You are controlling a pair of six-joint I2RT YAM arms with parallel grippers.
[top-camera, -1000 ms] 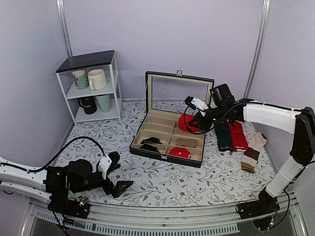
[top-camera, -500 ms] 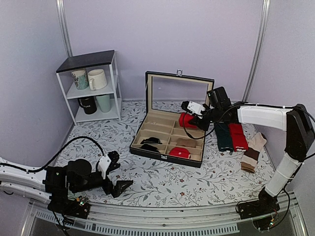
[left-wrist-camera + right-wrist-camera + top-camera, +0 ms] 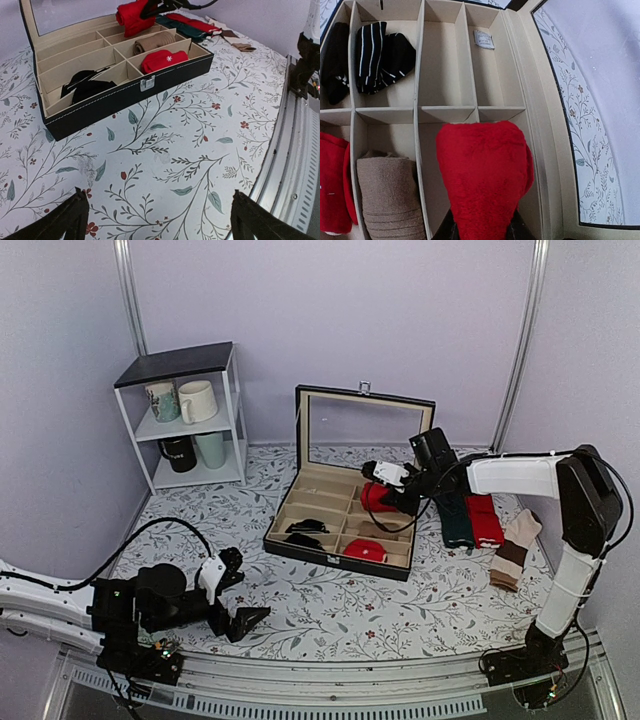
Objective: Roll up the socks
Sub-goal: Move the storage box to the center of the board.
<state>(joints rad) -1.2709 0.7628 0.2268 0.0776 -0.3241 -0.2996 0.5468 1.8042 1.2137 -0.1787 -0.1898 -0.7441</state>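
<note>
The table [image 3: 330, 615], covered in a white cloth printed with leafy sprigs, carries a black compartment box [image 3: 335, 555] at its middle and a white shelf rack [image 3: 175, 363] at the far left. To the right of the box lie a dark green sock [image 3: 457, 525], a plain red sock [image 3: 487, 525] touching it, and beige-and-brown socks [image 3: 512, 552] nearby.

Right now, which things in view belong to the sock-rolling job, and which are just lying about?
In the job: red sock roll, held in the right end effector over the organizer box; dark green sock, plain red sock, beige-brown socks, still unrolled.

Lying about: mug shelf; left end effector, open, holding nothing.
</note>
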